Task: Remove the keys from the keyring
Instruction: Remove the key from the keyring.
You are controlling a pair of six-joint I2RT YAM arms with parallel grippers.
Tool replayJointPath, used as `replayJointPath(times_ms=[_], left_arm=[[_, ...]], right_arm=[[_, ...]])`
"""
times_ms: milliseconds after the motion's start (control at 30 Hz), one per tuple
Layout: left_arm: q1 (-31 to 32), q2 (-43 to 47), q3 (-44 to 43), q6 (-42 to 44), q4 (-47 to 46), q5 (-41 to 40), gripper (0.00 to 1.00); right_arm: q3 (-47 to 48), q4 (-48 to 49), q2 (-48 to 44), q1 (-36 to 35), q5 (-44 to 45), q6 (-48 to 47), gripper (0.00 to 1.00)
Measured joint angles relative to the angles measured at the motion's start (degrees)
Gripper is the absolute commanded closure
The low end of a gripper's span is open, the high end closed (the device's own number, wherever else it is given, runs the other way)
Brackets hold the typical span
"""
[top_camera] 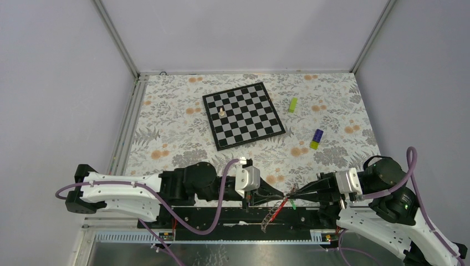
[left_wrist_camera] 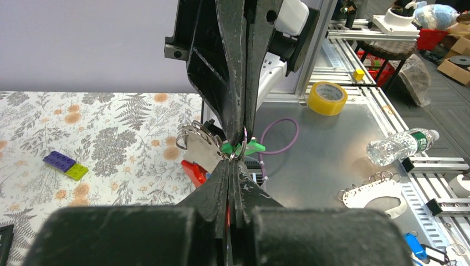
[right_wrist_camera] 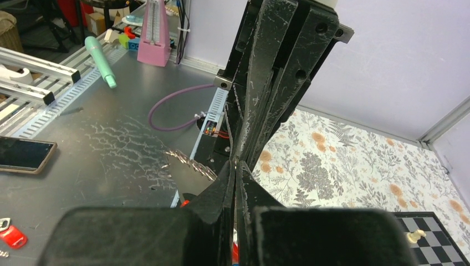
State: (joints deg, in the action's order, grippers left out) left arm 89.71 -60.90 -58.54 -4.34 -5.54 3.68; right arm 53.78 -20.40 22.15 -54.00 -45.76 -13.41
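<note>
My two grippers meet tip to tip at the table's near edge, the left gripper [top_camera: 281, 196] and the right gripper [top_camera: 291, 195]. Both are shut on the keyring [left_wrist_camera: 239, 145], a thin silvery ring pinched between the facing tips. A green-headed key [left_wrist_camera: 252, 147] hangs on the ring just behind the tips. The red strap [left_wrist_camera: 193, 169] and a silvery chain [right_wrist_camera: 192, 164] dangle below, seen as a small bundle [top_camera: 271, 213] from above. A flat silvery tag [left_wrist_camera: 198, 148] with more rings hangs beside the strap. Other keys are hidden by the fingers.
On the floral cloth stand a chessboard [top_camera: 244, 115] with one white piece [top_camera: 221, 111], a lime block [top_camera: 292, 105] and a purple-and-yellow block [top_camera: 316, 138]. Off the table lie a tape roll [left_wrist_camera: 327, 98], a bottle [left_wrist_camera: 400, 146] and a phone [right_wrist_camera: 22, 155].
</note>
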Motion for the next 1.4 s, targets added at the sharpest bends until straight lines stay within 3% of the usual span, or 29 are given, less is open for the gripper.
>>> replayJointPath(times_ms=[1400], left_arm=[[0.0,-0.22,-0.63,0.48,2.89,0.7,1.0]], right_arm=[[-2.34,0.59,-0.79,0.0,-2.58,1.84,1.0]])
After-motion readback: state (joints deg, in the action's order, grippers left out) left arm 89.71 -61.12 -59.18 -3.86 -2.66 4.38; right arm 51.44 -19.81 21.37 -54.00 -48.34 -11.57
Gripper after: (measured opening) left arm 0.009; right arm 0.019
